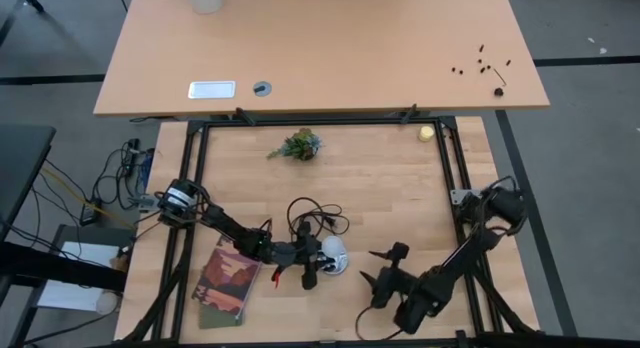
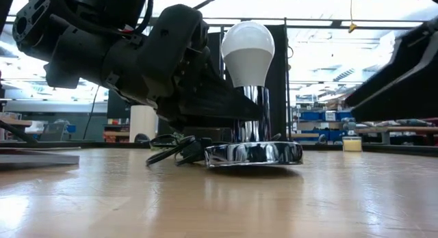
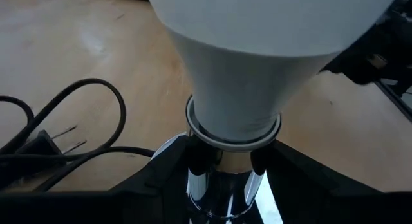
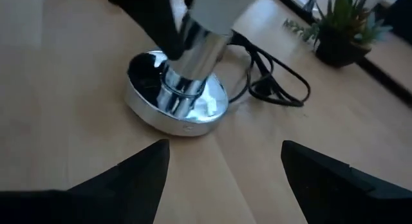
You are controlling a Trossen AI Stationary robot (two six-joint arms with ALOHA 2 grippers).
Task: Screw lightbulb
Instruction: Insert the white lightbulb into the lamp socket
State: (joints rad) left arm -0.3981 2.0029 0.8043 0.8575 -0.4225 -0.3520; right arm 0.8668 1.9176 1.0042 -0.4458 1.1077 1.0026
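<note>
Low view: left end effector (image 2: 239, 101) clamps lamp stem (image 2: 250, 115).

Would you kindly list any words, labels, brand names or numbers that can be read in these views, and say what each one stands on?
No text can be read in any view.
Book by the left arm: its cover shows a picture, any lettering too small to read.
Lightbulb and chrome lamp base: no marking visible.
White plate on the far desk: blank or too small to tell.
</note>
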